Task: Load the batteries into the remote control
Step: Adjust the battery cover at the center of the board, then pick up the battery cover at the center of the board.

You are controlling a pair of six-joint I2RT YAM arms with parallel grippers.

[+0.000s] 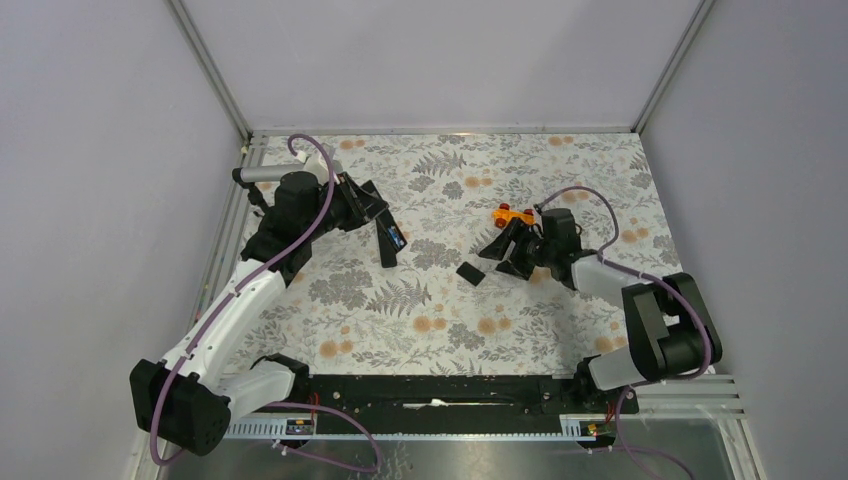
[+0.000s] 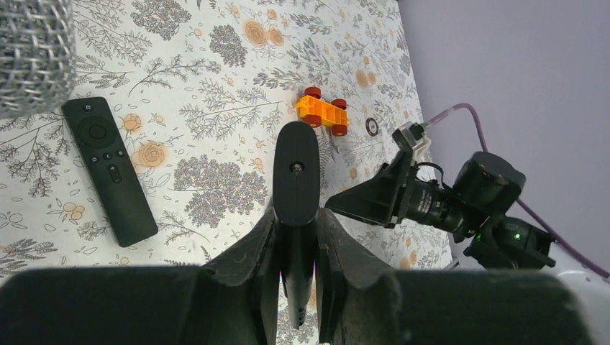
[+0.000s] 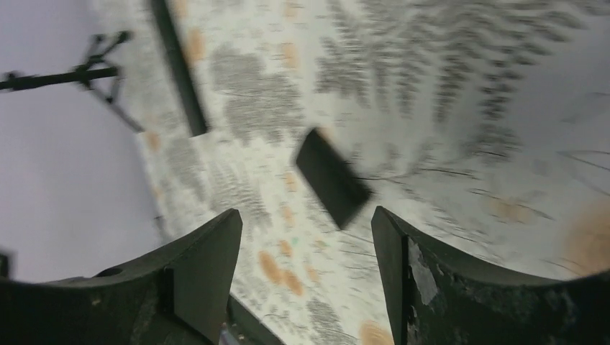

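L gripper (image 2: pixel 296 221) clamped on remote control (image 2: pixel 295 162) over floral table (image 1: pixel 400 330). Buttoned remote (image 2: pixel 108 169) seen in L wrist cam. R gripper (image 3: pixel 306 226) fingers apart, near black cover (image 3: pixel 331 176), blurry. Grey walls (image 1: pixel 430 60).

The remote control (image 2: pixel 296 172) is a long, thin, plain black bar. The left fingers (image 2: pixel 248 262) squeeze it from both sides, and its rounded end sticks out past them, up off the surface. From above it sits at about 10 o'clock on the surface and points toward 5 o'clock. A tiny blue spot (image 1: pixel 398 239) shows on it, too small to make out. Its cover (image 1: pixel 470 273) is a small black piece lying flat on the surface near the middle, at 4 o'clock from the remote's tip, not touching it.
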